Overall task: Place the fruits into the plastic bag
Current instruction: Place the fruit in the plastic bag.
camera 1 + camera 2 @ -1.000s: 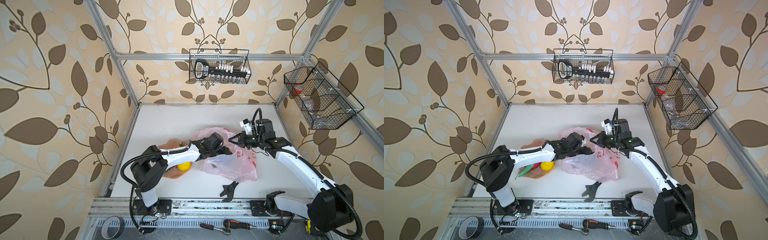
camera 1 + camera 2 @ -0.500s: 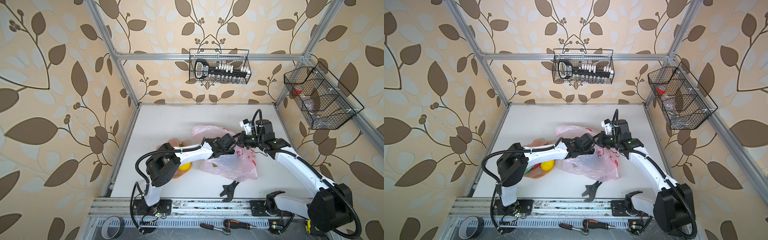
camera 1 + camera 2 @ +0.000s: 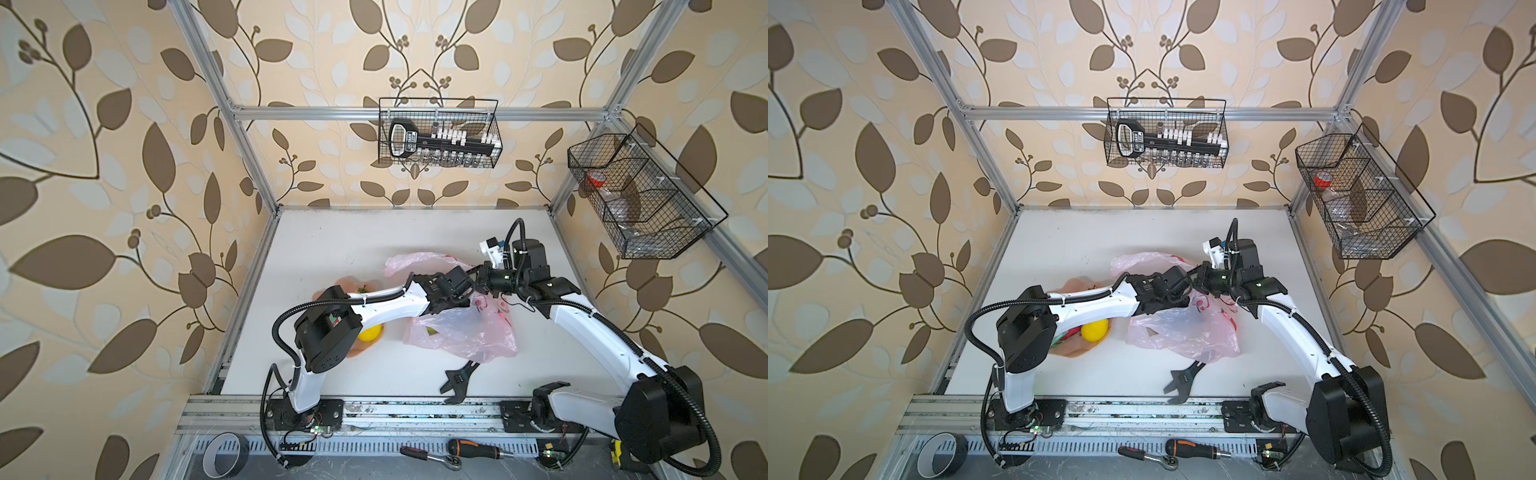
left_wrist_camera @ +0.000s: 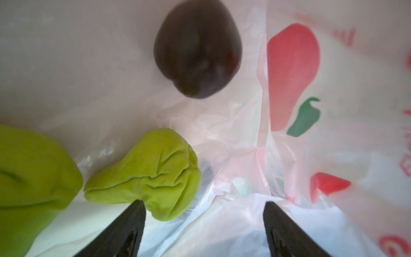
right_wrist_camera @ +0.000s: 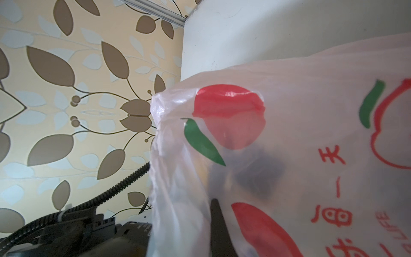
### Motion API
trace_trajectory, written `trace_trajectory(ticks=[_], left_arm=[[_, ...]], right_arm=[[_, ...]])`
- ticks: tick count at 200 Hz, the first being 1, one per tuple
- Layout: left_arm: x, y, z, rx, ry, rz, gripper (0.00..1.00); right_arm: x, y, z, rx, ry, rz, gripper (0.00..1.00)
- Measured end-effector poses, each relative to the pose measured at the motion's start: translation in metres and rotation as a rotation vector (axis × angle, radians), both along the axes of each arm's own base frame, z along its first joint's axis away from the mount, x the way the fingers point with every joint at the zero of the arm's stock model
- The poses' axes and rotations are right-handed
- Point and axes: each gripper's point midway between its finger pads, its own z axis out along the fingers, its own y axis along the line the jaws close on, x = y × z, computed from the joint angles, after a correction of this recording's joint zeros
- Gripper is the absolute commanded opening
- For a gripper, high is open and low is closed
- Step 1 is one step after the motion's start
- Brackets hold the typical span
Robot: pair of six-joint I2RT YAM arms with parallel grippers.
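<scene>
Into the plastic bag point(image 3: 461, 332), left arm point(image 3: 386, 309) outstretched

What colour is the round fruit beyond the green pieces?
The round fruit is dark purple, almost black; best seen in the left wrist view, inside the plastic bag.

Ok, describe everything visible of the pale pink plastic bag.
The pale pink plastic bag is thin, crinkly, translucent film printed with red fruit shapes, green leaves and red characters. It lies crumpled on the white table, its rim pinched in the shut right gripper. The open left gripper reaches inside, where a dark purple round fruit and two green pieces rest.
</scene>
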Motion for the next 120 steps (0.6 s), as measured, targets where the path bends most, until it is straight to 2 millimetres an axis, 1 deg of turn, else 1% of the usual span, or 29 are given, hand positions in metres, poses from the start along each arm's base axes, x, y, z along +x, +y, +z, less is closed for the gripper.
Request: trace_trajectory(ticks=[70, 90, 120], left_arm=[[0.005, 0.007, 0.0, 0.045, -0.047, -0.006, 0.87], [0.004, 0.011, 0.004, 0.063, -0.075, -0.016, 0.87], [0.006, 0.026, 0.016, 0.133, -0.123, -0.008, 0.87]], right_arm=[[0.0, 0.0, 0.0, 0.002, 0.001, 0.006, 0.0], [-0.001, -0.001, -0.001, 0.0, 0.005, 0.005, 0.0], [-0.001, -0.002, -0.002, -0.005, 0.008, 0.004, 0.0]])
